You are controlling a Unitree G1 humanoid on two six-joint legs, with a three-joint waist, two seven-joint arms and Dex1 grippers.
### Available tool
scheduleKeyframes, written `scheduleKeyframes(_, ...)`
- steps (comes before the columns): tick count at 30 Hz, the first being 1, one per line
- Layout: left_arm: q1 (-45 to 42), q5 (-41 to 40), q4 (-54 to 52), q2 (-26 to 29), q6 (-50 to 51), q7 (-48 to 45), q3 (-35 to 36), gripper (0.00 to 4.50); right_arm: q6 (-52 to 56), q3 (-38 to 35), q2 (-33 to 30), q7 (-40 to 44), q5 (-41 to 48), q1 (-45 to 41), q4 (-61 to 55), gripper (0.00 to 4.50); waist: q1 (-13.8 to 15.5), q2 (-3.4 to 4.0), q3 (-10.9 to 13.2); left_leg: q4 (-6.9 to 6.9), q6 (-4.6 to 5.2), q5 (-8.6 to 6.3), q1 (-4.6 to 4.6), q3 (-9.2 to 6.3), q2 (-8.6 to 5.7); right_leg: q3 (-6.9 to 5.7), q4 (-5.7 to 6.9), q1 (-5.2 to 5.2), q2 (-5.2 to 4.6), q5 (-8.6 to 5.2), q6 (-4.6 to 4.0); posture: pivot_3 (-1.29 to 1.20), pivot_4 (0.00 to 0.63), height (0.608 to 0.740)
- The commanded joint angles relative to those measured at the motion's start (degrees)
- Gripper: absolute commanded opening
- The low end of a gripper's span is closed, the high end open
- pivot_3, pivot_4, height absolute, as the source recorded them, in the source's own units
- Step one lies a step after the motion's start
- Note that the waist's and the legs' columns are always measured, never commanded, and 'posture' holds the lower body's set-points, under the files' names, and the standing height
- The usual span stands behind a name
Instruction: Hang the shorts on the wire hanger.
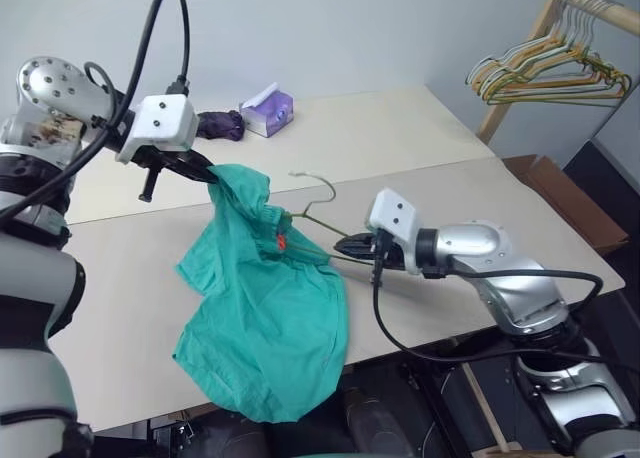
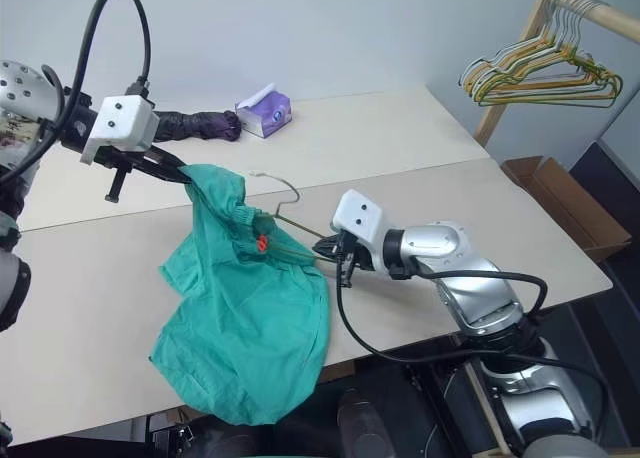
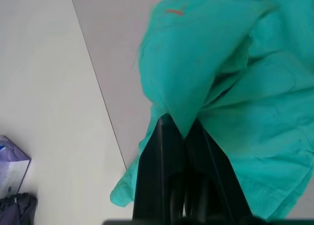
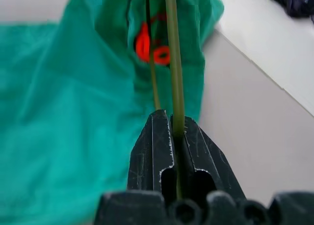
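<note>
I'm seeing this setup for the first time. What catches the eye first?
The teal shorts, lifted off the table at one corner by the left gripper and draping over the near edge. The right gripper is shut on the wire hanger, poking it into the waistband.

The shorts (image 1: 265, 318) were plain teal-green, with a small orange tag (image 1: 282, 242) at the waistband. The wire hanger (image 1: 318, 200) was olive-brown. The bench (image 1: 420, 138) was pale beige. Behind the shorts lay a purple-and-white tissue box (image 1: 267, 111) and a dark purple-black umbrella (image 1: 221, 125).
</note>
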Motion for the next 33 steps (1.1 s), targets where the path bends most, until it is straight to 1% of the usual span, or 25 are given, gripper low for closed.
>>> scheduleKeyframes(1, -1.1, -1.6, -1.3, 1.6, -0.2, -0.2, -0.1, 0.02, 0.3, -3.8, 1.1, -1.1, 2.3, -1.1, -1.5, 0.0, 0.0, -0.05, 0.0, 0.0, 0.0, 0.0, -0.01, 0.0, 0.0, 0.0, -0.01, 0.0, 0.0, 0.0, 0.0, -0.14, 0.007, 0.74)
scheduleKeyframes(6, -1.4, 1.7, 0.1, 2.6, -1.3, -0.2, -1.5, 0.02, 1.3, -5.4, 0.8, -0.8, 4.0, -0.3, -2.8, 0.0, 0.1, -0.06, 0.0, 0.0, 0.0, 0.0, -0.01, -0.01, 0.0, -0.03, 0.0, 0.01, 0.0, 0.0, 0.0, -0.14, 0.008, 0.74)
scheduleKeyframes(7, -1.6, 2.7, 0.9, 2.6, -1.5, -0.2, -1.2, 0.22, 1.3, -5.8, 0.4, -0.6, 4.4, -0.1, -3.0, 0.0, 0.1, -0.06, -0.1, 0.01, 0.0, 0.0, 0.0, -0.01, 0.0, -0.03, 0.0, 0.01, 0.0, 0.0, 0.0, -0.15, 0.007, 0.74)
scheduleKeyframes(9, -1.9, 3.6, 1.8, 2.7, -1.5, -0.2, -1.2, 0.68, 1.5, -6.4, -0.3, -0.3, 5.1, 0.0, -3.2, 0.0, 0.1, -0.06, -0.1, 0.01, 0.0, 0.0, 0.0, -0.01, 0.0, -0.03, 0.0, 0.01, 0.0, 0.0, 0.0, -0.15, 0.007, 0.74)
scheduleKeyframes(12, -2.1, 4.7, 2.9, 2.8, -2.2, -0.2, -0.6, 1.59, 1.5, -6.9, -1.5, 0.3, 5.7, 0.0, -3.4, 0.0, 0.1, -0.07, -0.1, 0.01, 0.0, 0.0, -0.01, -0.01, 0.01, -0.03, -0.01, 0.0, 0.0, 0.0, 0.0, -0.15, 0.009, 0.74)
scheduleKeyframes(14, -2.4, 5.1, 3.2, 3.4, -2.5, -0.2, -0.9, 2.32, 1.4, -7.2, -2.5, 0.9, 6.0, 0.0, -3.3, 0.0, 0.1, -0.07, -0.1, 0.01, 0.0, 0.0, 0.0, -0.01, 0.01, -0.03, -0.01, 0.01, 0.0, 0.0, 0.0, -0.15, 0.011, 0.74)
scheduleKeyframes(20, -3.6, 5.9, 3.7, 5.0, -3.4, -0.2, -1.4, 4.3, 1.0, -7.2, -5.8, 2.9, 6.2, -0.6, -2.8, 0.0, 0.1, -0.07, -0.1, 0.01, 0.0, 0.0, -0.01, 0.0, 0.01, -0.02, -0.01, 0.0, 0.0, 0.0, 0.0, -0.15, 0.018, 0.74)
scheduleKeyframes(21, -3.9, 5.2, 3.7, 4.9, -3.6, -0.2, -0.8, 4.43, 1.0, -6.9, -6.4, 3.3, 6.0, -0.8, -2.7, 0.0, 0.2, -0.07, -0.1, 0.01, 0.0, 0.0, -0.01, 0.0, 0.01, -0.02, -0.01, 0.0, 0.0, 0.0, 0.0, -0.15, 0.019, 0.74)
scheduleKeyframes(23, -4.8, 2.4, 2.7, 4.3, -1.7, -0.2, 0.2, 4.43, 0.7, -6.7, -7.5, 4.2, 5.8, -1.1, -2.5, 0.0, 0.3, -0.07, -0.1, 0.01, 0.0, 0.0, -0.01, 0.0, 0.01, -0.02, -0.01, 0.01, 0.0, -0.01, 0.01, -0.15, 0.02, 0.74)
scheduleKeyframes(27, -5.0, -4.7, -2.1, 2.9, 2.4, -0.2, -1.5, 4.43, 0.4, -6.4, -9.1, 6.4, 5.9, -2.8, -1.8, 0.0, 0.8, -0.07, -0.1, 0.01, 0.0, 0.0, -0.01, 0.0, 0.02, -0.02, -0.01, 0.01, 0.0, -0.01, 0.01, -0.15, 0.014, 0.74)
scheduleKeyframes(33, -3.0, -6.3, -2.8, -2.2, 0.7, -0.2, -4.9, 4.43, 0.8, -6.5, -9.8, 8.0, 6.0, -6.2, -0.9, 0.0, 1.4, -0.03, -0.1, 0.03, 0.0, 0.0, 0.0, 0.01, 0.01, -0.02, -0.01, 0.01, 0.0, -0.01, 0.01, -0.17, 0.0, 0.74)
